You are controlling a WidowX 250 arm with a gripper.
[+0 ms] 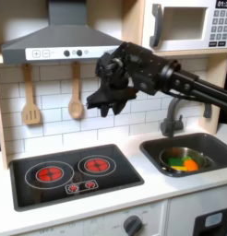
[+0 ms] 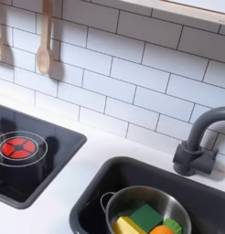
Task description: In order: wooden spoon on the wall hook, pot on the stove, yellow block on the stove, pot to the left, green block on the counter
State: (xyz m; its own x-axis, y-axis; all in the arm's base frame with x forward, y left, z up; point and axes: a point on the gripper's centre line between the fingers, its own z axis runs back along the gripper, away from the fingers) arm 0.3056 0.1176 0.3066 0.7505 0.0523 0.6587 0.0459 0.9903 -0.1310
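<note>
- First exterior view: wooden spoon (image 1: 76, 97) hangs on the tiled wall under the range hood (image 1: 60, 41), just beside a wooden spatula (image 1: 30, 97) that hangs further toward the first exterior view's left. Hanging looks done, so the step in hand reads as the pot.
- Gripper (image 1: 110, 100) hovers in front of the wall, just beside the spoon toward the first exterior view's right, above the stove (image 1: 74, 175). Its fingers look slightly parted and nothing is between them, though the dark blur makes this uncertain.
- Pot (image 1: 183, 162) sits in the sink (image 1: 194, 147), well apart from the gripper, below the faucet (image 1: 173, 115).
- To do it well: swing across and drop in on the stove side of the sink, staying clear of the faucet.
- Second exterior view: pot (image 2: 146, 212) sits in the sink (image 2: 96, 183) basin, below and stove-side of the faucet (image 2: 198, 142).
- Inside it: yellow block (image 2: 131, 224), green block (image 2: 146, 216), something orange (image 2: 162, 230) near the pot's faucet side.
- Grip the bare rim on the pot's stove side, one finger inside and one outside, avoiding the blocks.
- Lift straight up so the blocks stay in, clear the sink wall, and set down on the red burner (image 2: 18, 146).
- Risk: thin metal rim could slip or tip.
</note>
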